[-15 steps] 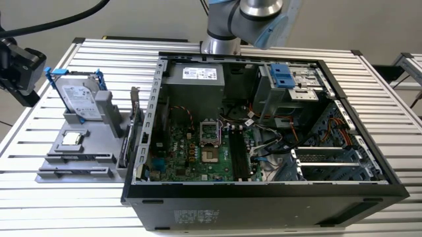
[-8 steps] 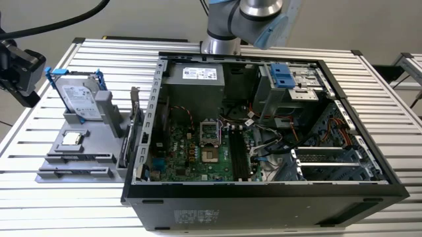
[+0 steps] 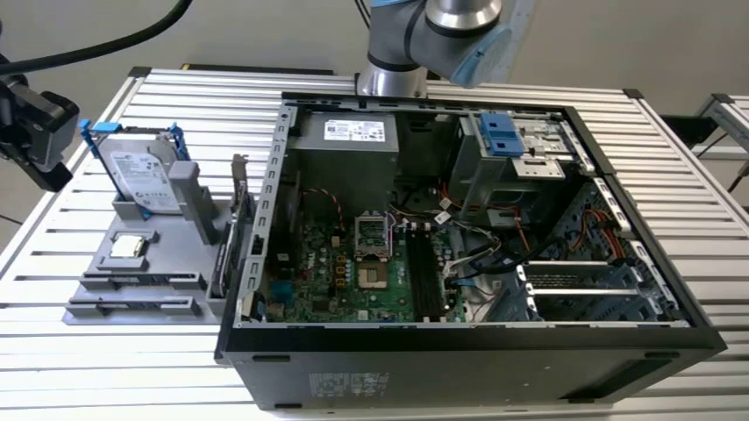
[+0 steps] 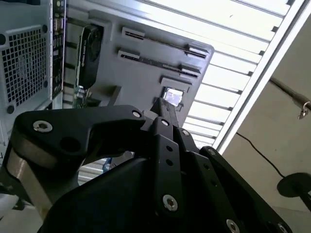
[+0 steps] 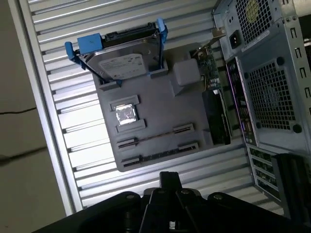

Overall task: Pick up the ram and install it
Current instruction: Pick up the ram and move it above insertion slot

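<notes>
Hangs over the bench near the grey holder, jaws pressed together and gripping nothing. Shows the ram seated edge-up in a holder slot beside the processor chip, outside the computer case.

My arm stands at the far side of the scene. In both wrist views my jaws meet tip to tip, closed and empty.
</notes>
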Available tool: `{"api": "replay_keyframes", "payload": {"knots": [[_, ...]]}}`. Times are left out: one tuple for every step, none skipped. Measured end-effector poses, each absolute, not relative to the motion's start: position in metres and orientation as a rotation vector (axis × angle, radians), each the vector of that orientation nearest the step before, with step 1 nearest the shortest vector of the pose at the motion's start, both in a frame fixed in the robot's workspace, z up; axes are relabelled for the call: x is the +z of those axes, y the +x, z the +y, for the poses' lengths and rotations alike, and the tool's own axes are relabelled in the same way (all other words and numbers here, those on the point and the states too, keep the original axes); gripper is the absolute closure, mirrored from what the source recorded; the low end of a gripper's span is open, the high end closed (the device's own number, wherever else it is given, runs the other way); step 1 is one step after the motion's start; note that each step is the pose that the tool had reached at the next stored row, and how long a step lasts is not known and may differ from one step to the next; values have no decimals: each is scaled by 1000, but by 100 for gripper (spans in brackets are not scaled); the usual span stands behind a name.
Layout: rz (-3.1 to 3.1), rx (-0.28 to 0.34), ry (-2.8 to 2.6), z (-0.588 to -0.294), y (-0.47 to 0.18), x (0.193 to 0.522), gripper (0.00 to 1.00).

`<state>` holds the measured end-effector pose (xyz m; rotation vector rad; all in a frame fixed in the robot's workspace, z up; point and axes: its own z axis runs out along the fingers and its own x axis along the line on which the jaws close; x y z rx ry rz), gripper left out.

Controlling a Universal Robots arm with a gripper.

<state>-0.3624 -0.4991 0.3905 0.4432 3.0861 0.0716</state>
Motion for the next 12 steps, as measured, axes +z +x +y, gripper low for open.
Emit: {"api": "replay_keyframes", "payload": {"knots": [[3085, 72, 450, -499, -362, 390, 100], [3084, 71, 456, -499, -362, 390, 100], [3083, 71, 463, -499, -362, 390, 100], [3082, 71, 470, -499, -362, 390, 100], [3080, 71, 479, -499, -362, 390, 100], [3079, 71, 487, -499, -362, 390, 100], [3077, 71, 496, -499, -362, 390, 100], [3076, 71, 505, -499, -362, 390, 100], [3074, 71, 513, -499, -362, 390, 100], [3073, 71, 522, -499, -362, 390, 100], [3071, 70, 530, -499, -362, 391, 100], [3069, 70, 539, -499, -362, 391, 100]]}}
